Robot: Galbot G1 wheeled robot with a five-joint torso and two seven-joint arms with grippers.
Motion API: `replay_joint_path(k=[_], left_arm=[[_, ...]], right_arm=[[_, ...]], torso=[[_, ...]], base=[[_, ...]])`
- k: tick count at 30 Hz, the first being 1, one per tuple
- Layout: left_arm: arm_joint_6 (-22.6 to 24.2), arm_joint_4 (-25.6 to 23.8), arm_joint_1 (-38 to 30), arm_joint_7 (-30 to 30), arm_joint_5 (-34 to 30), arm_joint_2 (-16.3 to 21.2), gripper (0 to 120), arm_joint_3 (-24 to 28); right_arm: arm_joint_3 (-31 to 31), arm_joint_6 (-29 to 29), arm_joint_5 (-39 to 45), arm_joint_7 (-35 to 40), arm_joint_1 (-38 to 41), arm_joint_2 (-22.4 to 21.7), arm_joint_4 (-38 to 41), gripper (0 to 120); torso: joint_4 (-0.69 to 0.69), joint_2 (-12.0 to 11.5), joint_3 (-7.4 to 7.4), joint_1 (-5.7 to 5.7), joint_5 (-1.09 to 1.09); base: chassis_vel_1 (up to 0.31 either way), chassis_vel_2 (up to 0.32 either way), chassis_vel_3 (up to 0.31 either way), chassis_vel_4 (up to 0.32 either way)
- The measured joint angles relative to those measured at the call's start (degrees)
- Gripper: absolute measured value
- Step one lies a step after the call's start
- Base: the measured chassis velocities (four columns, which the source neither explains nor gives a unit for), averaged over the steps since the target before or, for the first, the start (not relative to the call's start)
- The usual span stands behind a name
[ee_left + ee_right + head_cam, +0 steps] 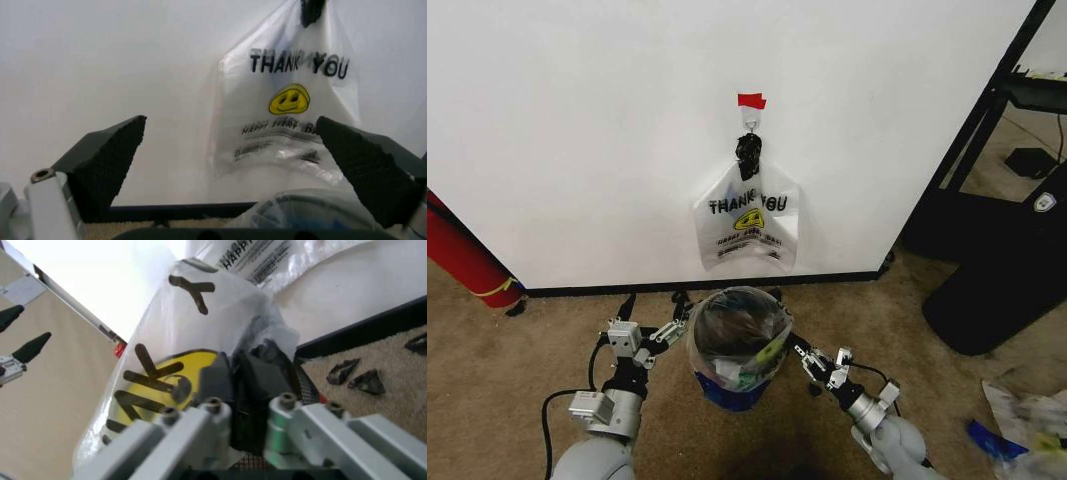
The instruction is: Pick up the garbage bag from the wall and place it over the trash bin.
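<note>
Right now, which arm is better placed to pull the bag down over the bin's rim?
Probably right: the right gripper pinches the garbage bag at the trash bin rim; the left gripper hangs open beside it, holding nothing.

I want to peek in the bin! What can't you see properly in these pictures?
Inside the trash bin: head view, the crinkly garbage bag over it blurs what's in there.
Small print on the wall bag: too small in head view; in left wrist view a finger of the open left gripper covers the end.
The hook: head view, the wall bag's bunched handles cover its lower part.
</note>
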Motion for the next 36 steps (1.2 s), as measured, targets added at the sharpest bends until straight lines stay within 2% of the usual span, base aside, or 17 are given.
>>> replay_joint_path(k=[3, 4, 19, 36], left_arm=[[0.0, 0.04, -0.03, -0.03, -0.01, -0.02, 100, 0.03], [-0.02, 0.02, -0.03, -0.02, 0.0, -0.03, 100, 0.02], [-0.34, 0.76, -0.06, 0.02, -0.25, -0.08, 100, -0.04], [-0.23, 0.86, -0.04, 0.07, -0.45, -0.05, 100, 0.11]], right_arm=[[-0.17, -0.19, -0.04, 0.13, -0.03, 0.23, -0.27, 0], [-0.16, -0.18, 0.05, 0.13, 0.02, 0.25, -0.17, 0], [0.27, 0.04, -1.18, 0.59, 0.15, 0.78, -1.47, 0], [0.73, 1.56, -13.19, 3.62, 0.47, 0.69, -4.3, 0]], torso=[[-0.01, -0.02, 0.03, 0.01, 0.05], [0.03, -0.01, 0.02, 0.0, 0.02], [0.01, -0.02, 0.01, 0.01, 0.02], [0.01, -0.02, 0.01, 0.01, 0.02]], base=[[0.0, 0.0, 0.0, 0.0], [0.0, 0.0, 0.0, 0.0], [0.0, 0.0, 0.0, 0.0], [0.0, 0.0, 0.0, 0.0]])
